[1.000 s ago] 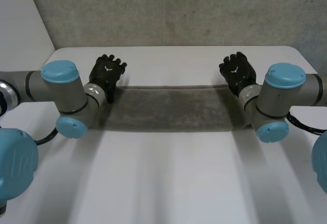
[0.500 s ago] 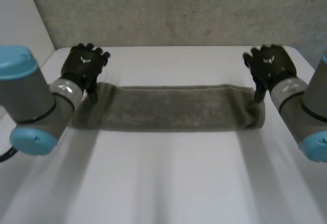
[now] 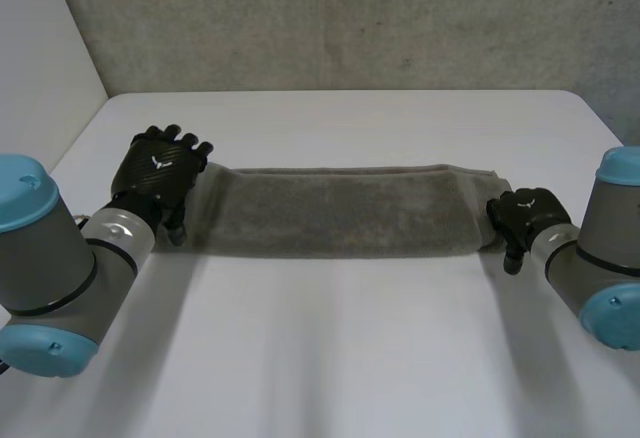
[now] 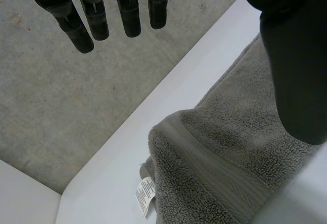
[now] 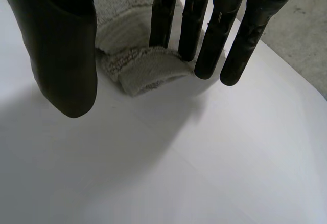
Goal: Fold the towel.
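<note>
**Both hands open at the towel's two ends**

From my station I see the towel (image 3: 340,210) lying as a long folded band across the white table (image 3: 330,358). It runs from 9 o'clock to 3 o'clock, a little toward the 12 o'clock side of the table's middle. A grey floor shows beyond the table's 12 o'clock edge.

The left hand (image 3: 160,173) sits at the band's 9 o'clock end. In its wrist view the fingers (image 4: 127,14) are straight and spread, hanging clear of the cloth. The thumb (image 4: 296,70) stands well apart from them, over the towel's end. It grips nothing. A small white label (image 4: 145,196) sticks out from the towel's hem just past the thumb.

The right hand (image 3: 522,220) is at the 3 o'clock end, low by the table. In its wrist view the fingers (image 5: 191,24) point straight down, side by side, with their tips at the folded corner of the cloth. I cannot tell whether they press on it. The thumb (image 5: 64,55) is held wide of them over bare table, so nothing is pinched.
</note>
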You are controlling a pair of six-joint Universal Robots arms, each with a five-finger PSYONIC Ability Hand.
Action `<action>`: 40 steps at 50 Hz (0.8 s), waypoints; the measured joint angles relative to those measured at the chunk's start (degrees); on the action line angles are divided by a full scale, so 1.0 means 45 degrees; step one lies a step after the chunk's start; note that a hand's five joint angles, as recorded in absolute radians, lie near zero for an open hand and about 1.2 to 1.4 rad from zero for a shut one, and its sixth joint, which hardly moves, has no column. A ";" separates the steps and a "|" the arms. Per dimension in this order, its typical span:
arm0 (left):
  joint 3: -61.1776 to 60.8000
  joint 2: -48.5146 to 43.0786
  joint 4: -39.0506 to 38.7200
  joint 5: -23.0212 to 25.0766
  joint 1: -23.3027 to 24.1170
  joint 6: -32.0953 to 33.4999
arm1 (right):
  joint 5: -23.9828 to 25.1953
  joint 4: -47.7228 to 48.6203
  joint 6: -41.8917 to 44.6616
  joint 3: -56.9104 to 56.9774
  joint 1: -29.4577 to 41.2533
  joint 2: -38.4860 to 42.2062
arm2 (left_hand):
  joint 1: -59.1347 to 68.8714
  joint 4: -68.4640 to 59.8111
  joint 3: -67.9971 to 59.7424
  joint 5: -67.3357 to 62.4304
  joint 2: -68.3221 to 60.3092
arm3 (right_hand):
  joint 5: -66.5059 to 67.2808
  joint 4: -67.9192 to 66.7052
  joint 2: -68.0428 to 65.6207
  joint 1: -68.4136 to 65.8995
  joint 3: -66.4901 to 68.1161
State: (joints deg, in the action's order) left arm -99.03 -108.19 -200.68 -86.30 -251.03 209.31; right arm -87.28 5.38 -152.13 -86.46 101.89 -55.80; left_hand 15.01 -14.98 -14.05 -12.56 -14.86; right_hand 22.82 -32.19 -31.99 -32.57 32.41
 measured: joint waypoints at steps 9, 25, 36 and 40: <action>0.0030 -0.0057 -0.0091 -0.0005 0.0058 -0.0215 | -0.0008 0.0503 -0.0875 0.0654 -0.0055 0.0684 | 0.0000 0.0000 0.0000 0.0002 0.0001 | 0.5988 -0.6069 -0.6059 -0.6048 0.5968; -0.0073 -0.0058 -0.0375 -0.0022 -0.0022 -0.0407 | 0.0000 0.0715 -0.2020 0.0802 -0.0946 0.0405 | 0.0000 0.0000 0.0000 0.0002 0.0001 | 0.9242 -0.9816 -0.8651 -0.8968 0.9823; -0.0286 -0.0021 -0.0364 -0.0003 -0.0055 -0.0399 | 0.0167 -0.0232 0.0060 0.1614 -0.3149 -0.0142 | -0.0001 0.0000 0.0000 0.0002 0.0001 | 0.9242 -0.9816 -0.8651 -0.8979 0.9825; -0.0294 -0.0010 -0.0364 -0.0001 -0.0056 -0.0394 | 0.0254 -0.0554 0.0985 0.2437 -0.3324 -0.0220 | -0.0002 0.0000 0.0000 0.0001 0.0001 | 0.9242 -0.9816 -0.8651 -0.8981 0.9825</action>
State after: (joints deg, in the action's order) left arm -100.35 -108.24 -202.32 -86.31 -251.28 207.53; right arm -86.13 2.88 -147.70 -75.49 86.93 -56.79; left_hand 15.00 -14.98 -14.05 -12.55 -14.86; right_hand 64.40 -76.36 -70.92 -72.98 76.62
